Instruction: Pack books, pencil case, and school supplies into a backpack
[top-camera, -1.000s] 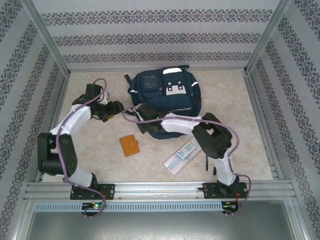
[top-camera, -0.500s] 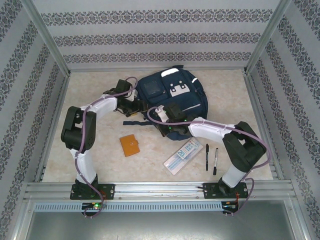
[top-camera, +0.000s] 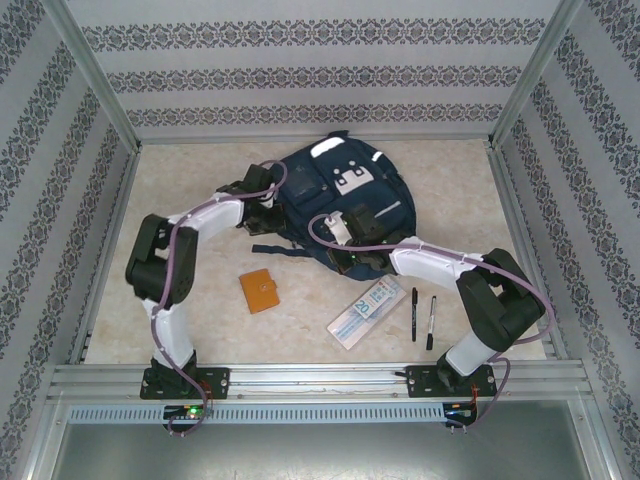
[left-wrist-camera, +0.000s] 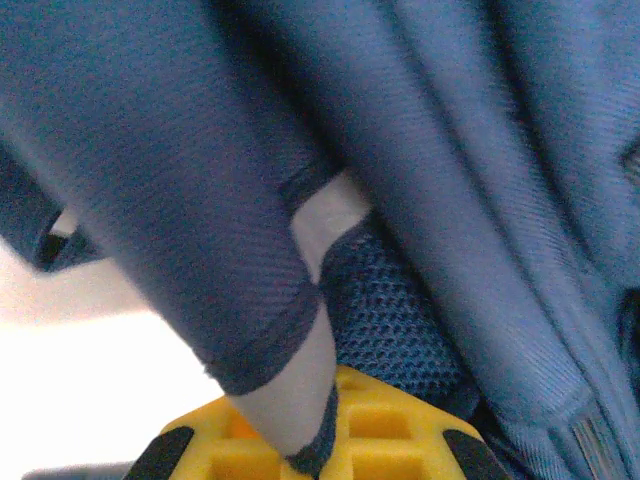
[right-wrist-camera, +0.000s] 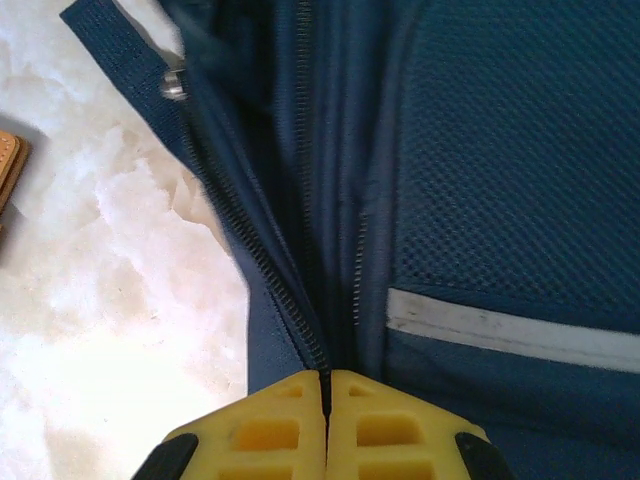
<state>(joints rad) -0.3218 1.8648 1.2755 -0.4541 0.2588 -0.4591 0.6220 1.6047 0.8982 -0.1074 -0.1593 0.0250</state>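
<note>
Cream marbled bench (top-camera: 300, 325) inside patterned walls (top-camera: 320, 75) carries everything I am watching. From above, the navy backpack (top-camera: 345, 195) lies tilted at the far middle, with both arms reaching to its near side. My left fingers (left-wrist-camera: 385, 430) are clenched on a hemmed fold of backpack fabric at its left edge, and the cloth runs down between the yellow tips. My right fingers (right-wrist-camera: 275, 425) are pressed together on the backpack's zip line (right-wrist-camera: 290, 290). Its teeth run straight into the seam between them, with a white stripe (right-wrist-camera: 510, 330) close by on the mesh panel. The orange-brown notebook (top-camera: 260, 290) lies on the bench near the left arm, apart from the backpack. Nearer the right arm, the pale pencil case (top-camera: 364, 312) lies diagonally, with a black pen and a whitish pen just beside it, side by side.
</note>
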